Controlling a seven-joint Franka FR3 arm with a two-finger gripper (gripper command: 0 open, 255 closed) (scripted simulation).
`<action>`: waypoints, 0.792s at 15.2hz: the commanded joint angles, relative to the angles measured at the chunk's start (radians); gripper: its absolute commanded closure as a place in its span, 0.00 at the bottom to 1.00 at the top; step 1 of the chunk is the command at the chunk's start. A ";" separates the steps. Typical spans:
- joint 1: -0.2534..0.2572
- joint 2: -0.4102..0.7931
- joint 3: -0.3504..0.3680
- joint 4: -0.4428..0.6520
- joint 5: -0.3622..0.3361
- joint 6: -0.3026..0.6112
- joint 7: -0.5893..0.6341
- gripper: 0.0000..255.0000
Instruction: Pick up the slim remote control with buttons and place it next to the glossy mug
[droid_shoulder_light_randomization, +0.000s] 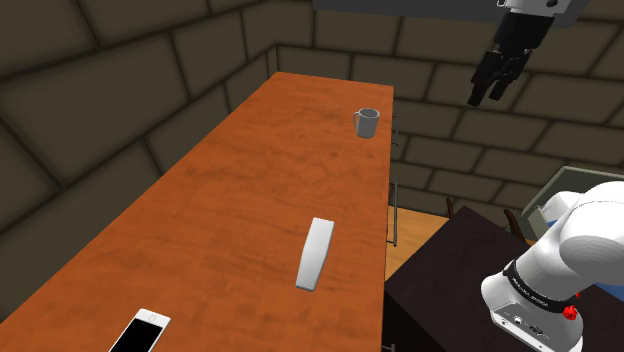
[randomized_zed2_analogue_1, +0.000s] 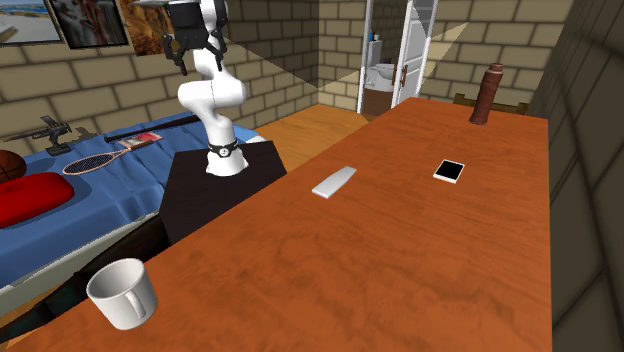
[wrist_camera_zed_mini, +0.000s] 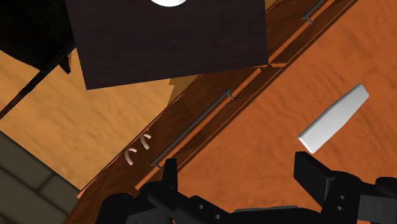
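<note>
Shoulder view: black gripper (droid_shoulder_light_randomization: 488, 96) hangs high beside the table (droid_shoulder_light_randomization: 220, 190), jaws spread w/ nothing between. Flat grey remote (droid_shoulder_light_randomization: 314, 254) lies near table's stand-side edge, well apart from mug (droid_shoulder_light_randomization: 367, 122). Risk: skewed descent could nudge thin remote off edge.

a: arm (randomized_zed2_analogue_1: 212, 95)?
b: white with dark joints, upright, bent over at the top, wrist high.
a: gripper (droid_shoulder_light_randomization: 485, 97)?
b: black, hanging high, aimed down at a tilt. fingers (wrist_camera_zed_mini: 170, 173) spread well apart, clasping nothing.
</note>
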 joint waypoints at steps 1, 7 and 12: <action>0.000 0.000 0.000 0.000 0.000 0.000 0.000 0.00; -0.003 -0.060 0.145 -0.157 0.094 0.114 0.220 0.00; 0.003 -0.058 0.279 -0.244 0.182 0.223 0.401 0.00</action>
